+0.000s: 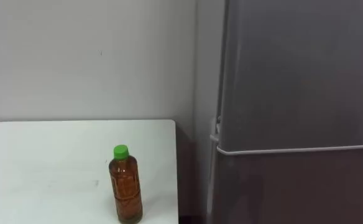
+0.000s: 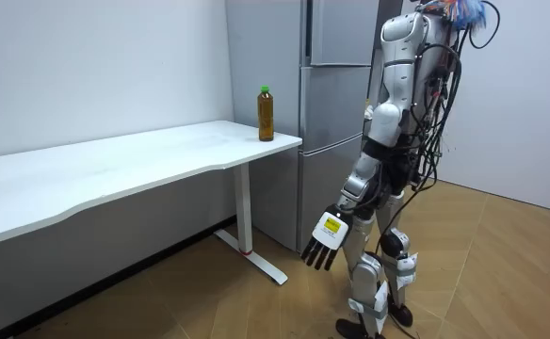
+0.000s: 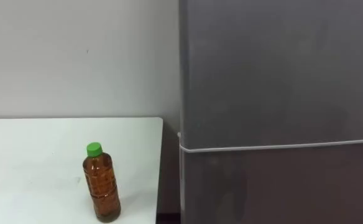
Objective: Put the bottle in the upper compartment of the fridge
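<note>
A clear bottle (image 1: 126,186) of brown drink with a green cap stands upright near the right end of the white table (image 1: 45,162). In the room view the bottle (image 2: 266,113) sits at the table corner closest to the fridge. The grey fridge (image 1: 299,74) rises just right of the table with both doors closed; a pale seam divides the upper door (image 3: 275,68) from the lower one. I stand facing the fridge, about a step back from it. My left hand (image 2: 322,240) hangs low beside my leg, open and holding nothing, well away from the bottle.
A narrow dark gap separates the table's right edge from the fridge's side (image 1: 200,155). A plain white wall (image 1: 88,56) runs behind the table. The table (image 2: 143,160) stretches far toward the room view's left, over wooden floor (image 2: 501,273).
</note>
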You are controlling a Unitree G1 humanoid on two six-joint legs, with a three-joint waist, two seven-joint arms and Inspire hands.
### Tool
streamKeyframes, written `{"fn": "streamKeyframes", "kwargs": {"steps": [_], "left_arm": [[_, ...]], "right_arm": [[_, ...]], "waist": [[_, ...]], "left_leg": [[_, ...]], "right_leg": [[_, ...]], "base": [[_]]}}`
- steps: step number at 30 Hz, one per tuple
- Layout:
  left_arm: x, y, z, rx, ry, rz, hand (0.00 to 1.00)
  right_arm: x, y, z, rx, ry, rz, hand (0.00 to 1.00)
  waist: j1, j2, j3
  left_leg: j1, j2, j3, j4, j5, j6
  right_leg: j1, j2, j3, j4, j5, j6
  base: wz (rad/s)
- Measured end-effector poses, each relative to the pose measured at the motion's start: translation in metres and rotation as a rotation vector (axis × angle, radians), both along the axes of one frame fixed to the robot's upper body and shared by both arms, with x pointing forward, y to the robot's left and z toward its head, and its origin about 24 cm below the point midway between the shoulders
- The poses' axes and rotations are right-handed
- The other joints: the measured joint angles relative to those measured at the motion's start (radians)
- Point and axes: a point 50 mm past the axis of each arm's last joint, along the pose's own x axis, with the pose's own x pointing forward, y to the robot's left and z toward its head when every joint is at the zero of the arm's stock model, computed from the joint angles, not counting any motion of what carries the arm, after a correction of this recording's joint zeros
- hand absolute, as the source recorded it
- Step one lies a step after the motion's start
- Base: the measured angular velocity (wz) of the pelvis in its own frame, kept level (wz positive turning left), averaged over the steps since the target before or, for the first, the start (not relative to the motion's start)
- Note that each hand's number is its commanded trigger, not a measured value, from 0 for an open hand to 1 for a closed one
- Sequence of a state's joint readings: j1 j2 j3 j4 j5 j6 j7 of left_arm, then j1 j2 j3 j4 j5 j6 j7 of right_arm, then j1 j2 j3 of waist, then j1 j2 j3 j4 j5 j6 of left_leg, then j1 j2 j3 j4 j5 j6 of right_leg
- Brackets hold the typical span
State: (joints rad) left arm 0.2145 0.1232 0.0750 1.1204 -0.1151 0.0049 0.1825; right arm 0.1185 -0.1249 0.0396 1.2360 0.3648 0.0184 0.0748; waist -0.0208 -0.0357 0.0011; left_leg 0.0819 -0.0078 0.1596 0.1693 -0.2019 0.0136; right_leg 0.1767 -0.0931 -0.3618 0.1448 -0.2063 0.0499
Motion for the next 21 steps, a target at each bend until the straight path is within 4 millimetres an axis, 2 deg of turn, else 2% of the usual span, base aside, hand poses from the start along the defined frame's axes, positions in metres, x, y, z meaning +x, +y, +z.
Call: {"fn": "streamKeyframes", "kwargs": {"steps": [12, 18, 21], "left_arm": [[-0.007, 0.001, 0.001, 0.071, 0.023, -0.014, 0.00], [-0.010, 0.002, 0.001, 0.108, 0.023, 0.091, 0.00], [-0.012, 0.004, 0.002, 0.112, 0.014, 0.197, 0.00]], "right_arm": [[0.000, 0.000, 0.000, -0.008, -0.007, -0.006, 0.00], [-0.003, -0.001, 0.000, -0.005, -0.004, -0.036, 0.00], [-0.005, -0.002, 0.000, -0.006, -0.001, -0.051, 0.00]], "waist": [[-0.002, 0.004, 0.0012], [-0.003, 0.004, 0.0000], [-0.001, 0.007, -0.0017]], "left_leg": [[-0.005, 0.001, -0.010, 0.016, -0.003, 0.005], [-0.005, 0.000, -0.001, 0.018, -0.004, 0.006], [-0.003, -0.001, -0.006, 0.019, -0.005, 0.007]], "right_leg": [[-0.001, -0.002, 0.000, 0.009, 0.001, -0.001], [-0.002, -0.004, 0.003, 0.006, 0.000, 0.000], [-0.002, -0.005, 0.006, 0.005, -0.001, 0.001]], "base": [[0.01], [0.00], [0.00]]}}
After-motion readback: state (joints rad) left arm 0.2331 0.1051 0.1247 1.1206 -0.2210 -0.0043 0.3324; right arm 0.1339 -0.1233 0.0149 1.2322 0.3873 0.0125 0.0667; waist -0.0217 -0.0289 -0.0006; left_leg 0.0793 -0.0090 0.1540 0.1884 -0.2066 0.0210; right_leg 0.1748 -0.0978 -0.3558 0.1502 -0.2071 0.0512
